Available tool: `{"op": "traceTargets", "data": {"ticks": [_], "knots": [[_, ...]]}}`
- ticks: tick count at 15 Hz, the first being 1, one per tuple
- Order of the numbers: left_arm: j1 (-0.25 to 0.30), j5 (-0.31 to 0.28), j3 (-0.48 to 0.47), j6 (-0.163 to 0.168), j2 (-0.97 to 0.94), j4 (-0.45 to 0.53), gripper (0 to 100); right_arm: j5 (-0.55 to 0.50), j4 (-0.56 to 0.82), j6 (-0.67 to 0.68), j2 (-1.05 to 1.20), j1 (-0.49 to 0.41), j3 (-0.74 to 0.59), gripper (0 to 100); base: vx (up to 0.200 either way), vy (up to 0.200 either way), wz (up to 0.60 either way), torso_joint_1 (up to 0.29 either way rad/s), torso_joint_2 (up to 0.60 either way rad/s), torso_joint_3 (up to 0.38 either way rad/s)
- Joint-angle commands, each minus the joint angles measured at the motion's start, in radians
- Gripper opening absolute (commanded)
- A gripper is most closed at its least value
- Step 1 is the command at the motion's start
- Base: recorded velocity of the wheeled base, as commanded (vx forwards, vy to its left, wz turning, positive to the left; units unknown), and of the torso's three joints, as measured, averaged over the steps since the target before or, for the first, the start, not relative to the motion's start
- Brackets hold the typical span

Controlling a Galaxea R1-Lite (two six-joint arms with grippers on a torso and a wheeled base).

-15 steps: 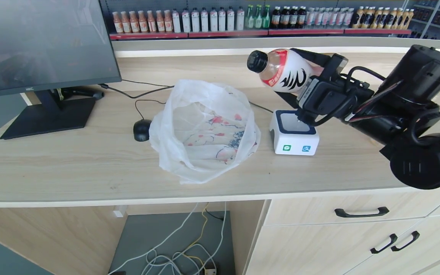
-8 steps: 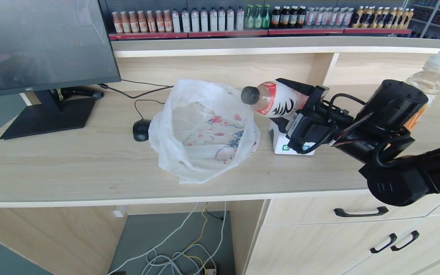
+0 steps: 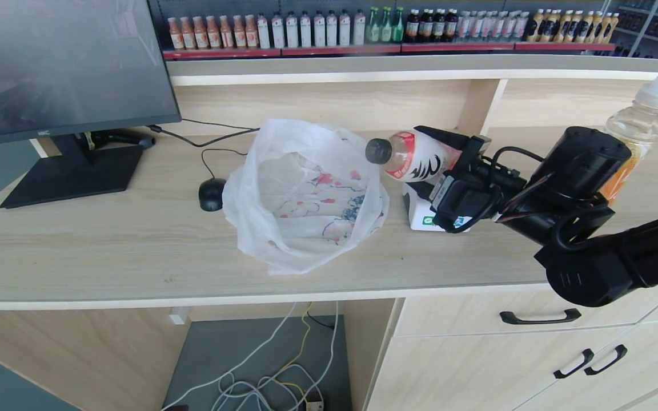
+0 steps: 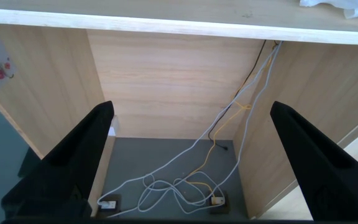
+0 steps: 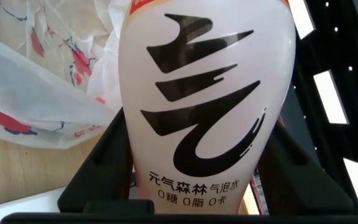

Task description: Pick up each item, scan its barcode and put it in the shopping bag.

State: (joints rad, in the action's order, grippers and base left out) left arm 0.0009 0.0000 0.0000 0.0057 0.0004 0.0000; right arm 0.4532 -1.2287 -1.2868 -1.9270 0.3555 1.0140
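My right gripper point(image 3: 440, 157) is shut on a white drink bottle point(image 3: 414, 156) with a black cap and a red band. The bottle lies almost level, its cap pointing at the right rim of the white plastic shopping bag point(image 3: 303, 191). That bag stands open at the counter's middle, printed in red and blue. The bottle point(image 5: 201, 106) spans the right wrist view, with the bag point(image 5: 36, 93) behind it. Under the gripper sits the white barcode scanner point(image 3: 420, 214), partly hidden. My left gripper point(image 4: 191, 162) is open in front of the counter, facing a tangle of cables.
A clear bottle with orange liquid point(image 3: 634, 134) stands at the counter's far right. A black mouse point(image 3: 212, 194) and a monitor point(image 3: 60, 68) on its stand occupy the left. Shelves of bottles point(image 3: 397, 25) run along the back. Drawers point(image 3: 540, 317) sit below on the right.
My right arm has carried the bottle down and to the left, from high above the scanner to just beside the bag's rim. The clear bottle behind it came into sight.
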Motion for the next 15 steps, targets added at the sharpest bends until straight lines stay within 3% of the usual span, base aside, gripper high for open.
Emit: {"op": "traceTargets", "data": {"ticks": [1,15], "knots": [[0.001,0.000,0.000,0.000,0.000,0.000,100,-0.001,0.000,0.000,-0.001,0.000,0.001,0,0.000,0.000,0.00,0.000,0.00,0.000],[0.001,0.000,0.000,0.000,0.000,0.000,100,0.015,0.000,0.006,-0.013,-0.003,0.000,0,0.000,0.000,0.00,0.000,0.00,0.000]]}}
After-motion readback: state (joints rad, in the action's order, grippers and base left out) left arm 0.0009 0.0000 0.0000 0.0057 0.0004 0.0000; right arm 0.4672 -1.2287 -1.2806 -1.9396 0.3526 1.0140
